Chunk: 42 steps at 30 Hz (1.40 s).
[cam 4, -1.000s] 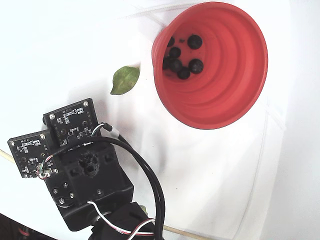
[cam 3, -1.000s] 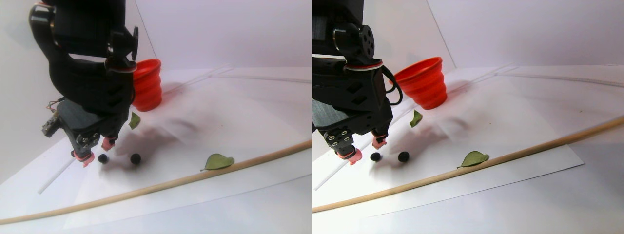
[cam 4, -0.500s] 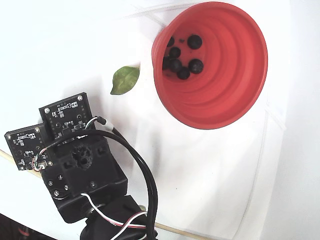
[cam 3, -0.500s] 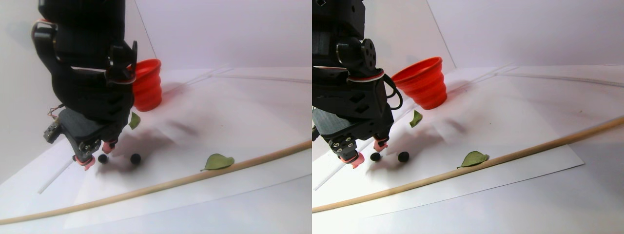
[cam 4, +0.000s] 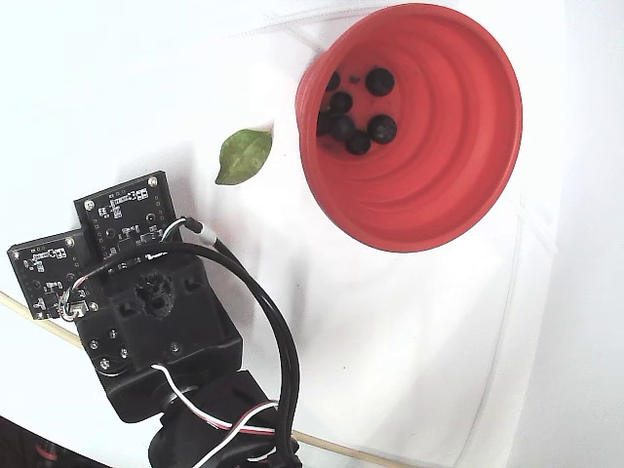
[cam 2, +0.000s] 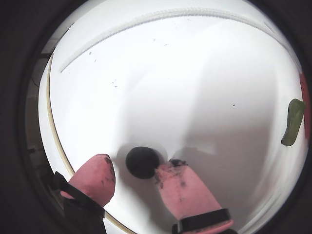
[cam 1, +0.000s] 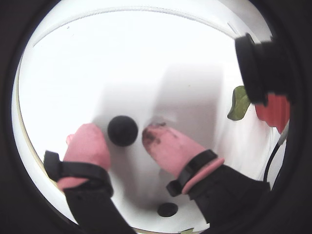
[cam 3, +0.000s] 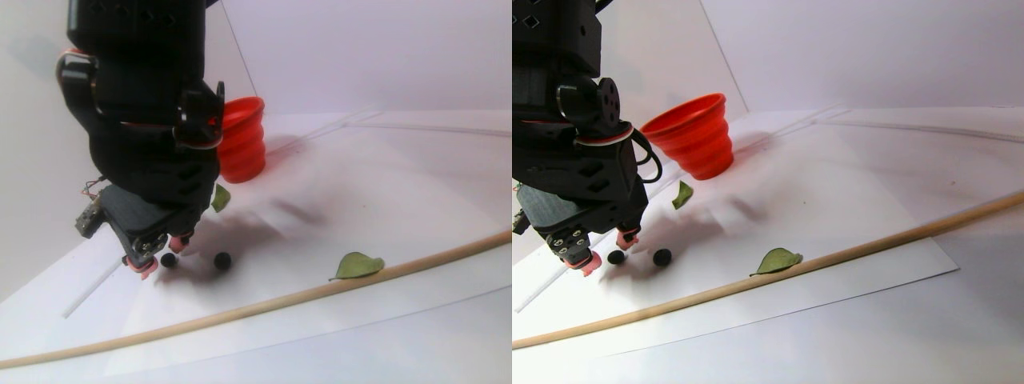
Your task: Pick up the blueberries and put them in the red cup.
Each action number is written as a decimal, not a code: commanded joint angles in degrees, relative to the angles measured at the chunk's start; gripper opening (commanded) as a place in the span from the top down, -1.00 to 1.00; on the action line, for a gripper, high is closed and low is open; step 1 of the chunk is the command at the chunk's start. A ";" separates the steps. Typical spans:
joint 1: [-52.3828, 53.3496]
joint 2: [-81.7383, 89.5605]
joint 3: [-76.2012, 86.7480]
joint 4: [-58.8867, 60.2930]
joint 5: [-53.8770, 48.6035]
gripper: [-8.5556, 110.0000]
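The red cup beyond the tool held several blueberries, while the tool had dropped lower, its pink fingers spread around one berry on the counter.

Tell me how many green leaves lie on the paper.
2: one leaf beside the red cup, another leaf against the wooden stick. The arm may hide more.

Pincer lowered to the surface, pink fingertips parted.
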 commanded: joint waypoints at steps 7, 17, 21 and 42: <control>-0.79 -1.67 -1.76 -1.93 -0.26 0.58; -0.35 -2.90 -2.64 -2.90 -0.97 0.62; -0.26 -3.69 -2.99 -3.69 -1.32 0.63; -0.26 0.88 -1.41 -2.64 -0.18 0.67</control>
